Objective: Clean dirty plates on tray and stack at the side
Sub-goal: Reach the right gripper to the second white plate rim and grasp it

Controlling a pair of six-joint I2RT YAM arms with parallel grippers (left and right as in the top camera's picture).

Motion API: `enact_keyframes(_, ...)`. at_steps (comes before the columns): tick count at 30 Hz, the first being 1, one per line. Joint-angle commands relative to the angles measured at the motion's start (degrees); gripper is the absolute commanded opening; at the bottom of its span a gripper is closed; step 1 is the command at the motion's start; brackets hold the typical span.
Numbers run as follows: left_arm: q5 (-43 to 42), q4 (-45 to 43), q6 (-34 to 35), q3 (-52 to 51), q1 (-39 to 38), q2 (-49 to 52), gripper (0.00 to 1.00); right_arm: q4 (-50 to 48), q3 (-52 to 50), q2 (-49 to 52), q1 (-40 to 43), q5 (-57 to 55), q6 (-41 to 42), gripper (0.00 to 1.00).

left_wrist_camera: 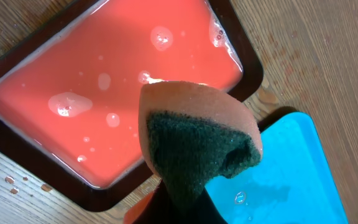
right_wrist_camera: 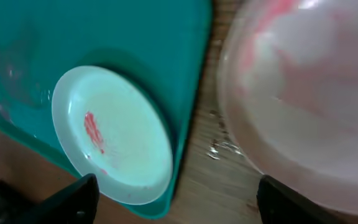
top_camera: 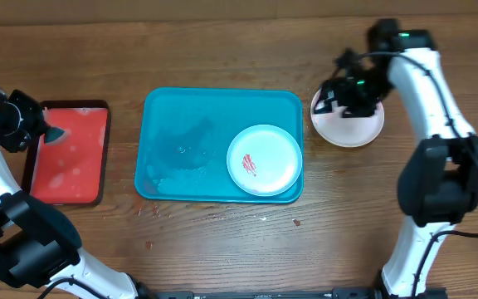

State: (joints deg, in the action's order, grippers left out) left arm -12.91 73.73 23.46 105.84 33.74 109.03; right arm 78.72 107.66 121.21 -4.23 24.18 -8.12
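Overhead, the smeared white plate (top_camera: 264,159) lies in the tray's (top_camera: 173,108) right end, likely light, stiff, slippery wet, best nipped at its rim; right gripper (top_camera: 348,93) spread wide right of the tray, left gripper (top_camera: 41,127) pinching a sponge (left_wrist_camera: 197,143) left of it

no readable text, labels or numbers

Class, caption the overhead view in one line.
One smeared plate on the tray; second plate beside it, under the open right tool.
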Motion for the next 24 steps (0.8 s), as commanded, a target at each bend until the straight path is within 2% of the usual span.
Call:
enact_keyframes(1, -0.7, -0.1, -1.2, -0.4, -0.4, 0.1, 0.04, -3.0, -3.2, -1.8, -7.1, -7.3, -5.9, 0.82)
enact_keyframes(6, -0.7, -0.1, -1.2, -0.4, -0.4, 0.1, 0.04, -12.5, -10.7, -1.8, -15.2, -17.6, -5.9, 0.81)
enact_keyframes(9, -0.7, -0.2, -1.2, -0.4, -0.4, 0.1, 0.04, -15.8, -13.1, -1.8, -16.4, -20.2, -5.9, 0.73)
enact_keyframes(10, -0.7, -0.3, -1.2, -0.4, -0.4, 0.1, 0.04, -17.4, -14.5, -1.7, -16.4, -19.3, -7.3, 0.66)
enact_keyframes(12, -0.7, -0.3, -1.2, -0.4, -0.4, 0.1, 0.04, -18.2, -15.8, -1.7, -16.4, -17.1, -9.2, 0.62)
enact_keyframes(21, -0.7, -1.0, -1.2, -0.4, -0.4, 0.1, 0.04, -20.4, -18.8, -1.6, -16.4, -12.4, -11.4, 0.49)
enact_keyframes(24, -0.7, -1.0, -1.2, -0.4, -0.4, 0.1, 0.04, -21.5, -19.2, -1.6, -16.5, -12.1, -8.8, 0.32)
